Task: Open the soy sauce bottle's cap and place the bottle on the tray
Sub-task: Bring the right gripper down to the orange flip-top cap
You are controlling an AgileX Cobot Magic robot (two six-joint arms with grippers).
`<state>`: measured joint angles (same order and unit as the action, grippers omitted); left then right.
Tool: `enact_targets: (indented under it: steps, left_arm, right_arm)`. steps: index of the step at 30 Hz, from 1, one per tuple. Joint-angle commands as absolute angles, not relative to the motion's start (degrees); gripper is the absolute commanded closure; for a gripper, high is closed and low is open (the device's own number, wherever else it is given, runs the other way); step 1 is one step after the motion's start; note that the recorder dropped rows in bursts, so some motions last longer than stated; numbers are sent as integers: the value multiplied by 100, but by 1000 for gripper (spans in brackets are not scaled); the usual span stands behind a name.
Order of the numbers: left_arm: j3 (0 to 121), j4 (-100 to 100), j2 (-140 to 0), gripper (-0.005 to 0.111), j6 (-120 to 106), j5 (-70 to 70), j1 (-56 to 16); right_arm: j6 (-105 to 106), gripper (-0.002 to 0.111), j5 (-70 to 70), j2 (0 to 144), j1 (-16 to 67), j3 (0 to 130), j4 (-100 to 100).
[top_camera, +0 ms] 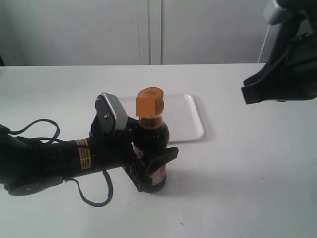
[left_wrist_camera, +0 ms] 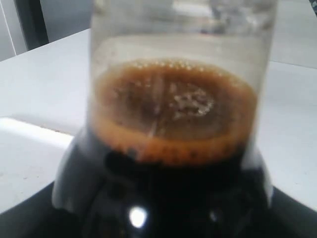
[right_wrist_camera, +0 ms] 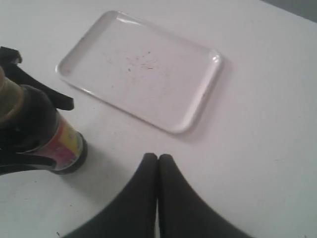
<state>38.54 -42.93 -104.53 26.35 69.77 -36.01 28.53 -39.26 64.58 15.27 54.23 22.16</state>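
Robot test lab by the look of it, plain white table, pale wall panels behind, black cabled robot arm over the tabletop

nothing legible anywhere, red-and-yellow label on the soy sauce bottle too blurry to read, orange stickers on the left arm just tiny smudges

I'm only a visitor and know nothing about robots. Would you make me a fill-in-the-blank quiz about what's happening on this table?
1. The left end effector grips the bottle of dark ____.
2. The bottle stands upright on the ____, not on the tray.
3. The tray's colour is ____.
4. The right end effector has its jaws ____.
Missing words: soy sauce; table; white; shut.
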Motion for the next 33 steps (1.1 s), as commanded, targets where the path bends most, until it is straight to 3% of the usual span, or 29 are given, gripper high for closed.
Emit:
enact_targets:
  steps: [1, 15, 33]
  left_arm:
    - [3846, -4444, -10441, 107, 2659, 6996, -3643]
    - [3846, -4444, -10441, 107, 2544, 6996, -3643]
    - [3846, -4564, -10441, 107, 2329, 6996, -3643]
  right_arm:
    - [3185, 108, -3986, 6788, 1818, 5585, 2554]
    - [3308, 108, -4721, 7842, 2578, 6468, 2589]
    - [3336, 108, -4756, 8112, 2628, 6676, 2748]
